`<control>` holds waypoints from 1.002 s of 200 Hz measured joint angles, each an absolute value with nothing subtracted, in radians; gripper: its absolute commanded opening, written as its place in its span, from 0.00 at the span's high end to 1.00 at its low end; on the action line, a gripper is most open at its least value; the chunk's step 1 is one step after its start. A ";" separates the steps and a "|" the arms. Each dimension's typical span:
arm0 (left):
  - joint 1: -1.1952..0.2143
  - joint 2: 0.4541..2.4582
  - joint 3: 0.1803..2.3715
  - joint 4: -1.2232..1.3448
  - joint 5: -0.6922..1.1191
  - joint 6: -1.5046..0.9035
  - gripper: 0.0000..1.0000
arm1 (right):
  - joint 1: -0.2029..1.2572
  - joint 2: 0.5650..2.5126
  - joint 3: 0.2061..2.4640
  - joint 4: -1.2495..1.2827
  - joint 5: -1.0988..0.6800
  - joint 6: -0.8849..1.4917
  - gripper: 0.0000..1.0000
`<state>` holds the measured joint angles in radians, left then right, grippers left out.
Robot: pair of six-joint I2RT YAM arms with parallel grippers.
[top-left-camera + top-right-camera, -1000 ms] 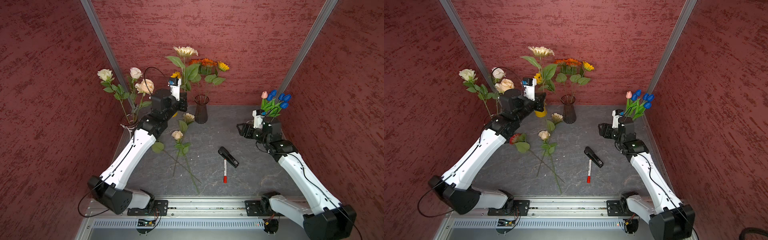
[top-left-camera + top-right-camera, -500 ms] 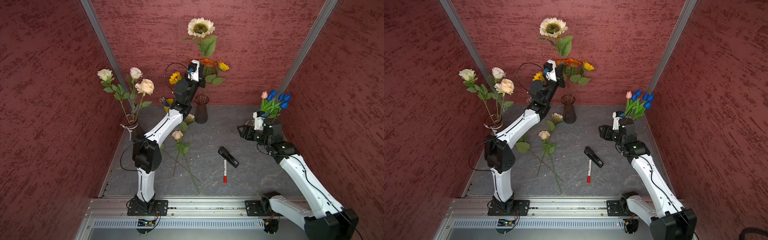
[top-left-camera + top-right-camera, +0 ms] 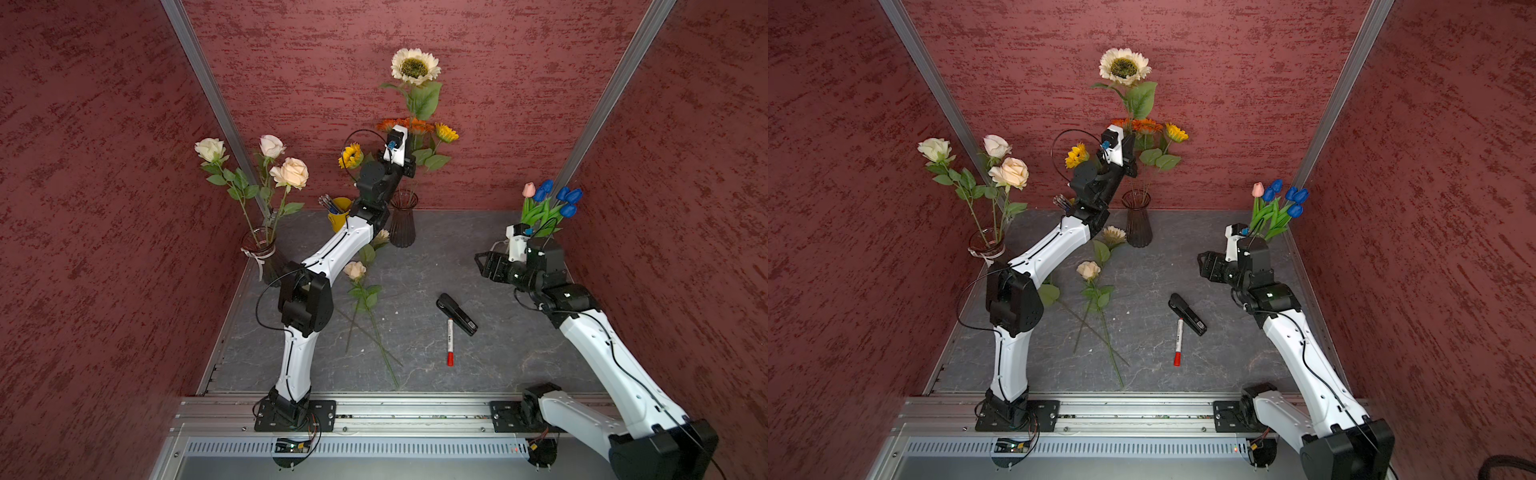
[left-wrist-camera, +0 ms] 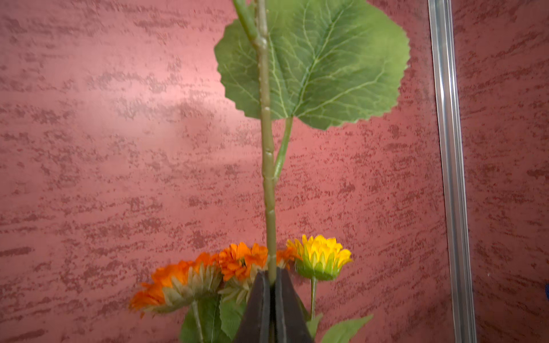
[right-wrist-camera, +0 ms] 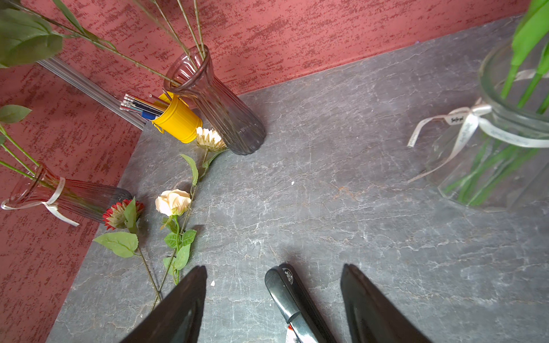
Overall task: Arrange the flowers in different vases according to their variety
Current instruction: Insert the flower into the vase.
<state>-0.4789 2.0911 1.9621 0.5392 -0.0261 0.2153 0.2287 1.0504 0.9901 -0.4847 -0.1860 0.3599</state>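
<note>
**Near edge.** On the grey table (image 3: 519, 332), a red-capped marker (image 3: 450, 341) is laid just beside a black oblong device (image 3: 456, 314).

**Loose flowers.** To the left of these, three loose flowers are laid flat.
- A peach rose (image 3: 354, 270) is laid mid-table.
- A small cream sunflower (image 3: 381, 237) is laid with its head against the foot of the dark ribbed vase (image 3: 402, 224).
- A red sunflower (image 5: 114, 218), shown in the right wrist view, is laid beside the base of the dark flared vase (image 3: 266, 253).

**Right side.** The right gripper (image 5: 273, 270) is held above the table with its jaws spread apart and nothing between them. The black device is seen below it. Behind it, a clear vase (image 5: 505, 148) tied with a white ribbon is filled with blue tulips (image 3: 561, 199) and one pink tulip (image 3: 528, 190).

**Left wall.** Three cream and peach roses (image 3: 291, 172) are stood in the flared vase.

**Rear.** A yellow pen cup (image 3: 338, 216) is placed near the ribbed vase. Orange sunflowers (image 3: 401, 124) and yellow sunflowers (image 3: 446, 133) are stood in that vase.

**Farthest back.** The left gripper (image 4: 271, 277) is positioned above the ribbed vase, its jaws closed on the stem of a large cream sunflower (image 3: 414, 66). The flower is held upright before the rear wall. Whether its stem end reaches the vase cannot be told.
</note>
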 measured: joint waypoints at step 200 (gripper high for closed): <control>-0.583 1.433 1.359 -0.141 -0.138 -0.181 0.00 | 0.390 1.071 0.947 -0.442 -0.193 0.406 0.23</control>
<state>-0.5827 1.4326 1.3590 -0.1410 -0.1379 -0.1814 0.3904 1.0710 0.9474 -0.4419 -0.1932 0.4057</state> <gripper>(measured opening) 0.996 0.773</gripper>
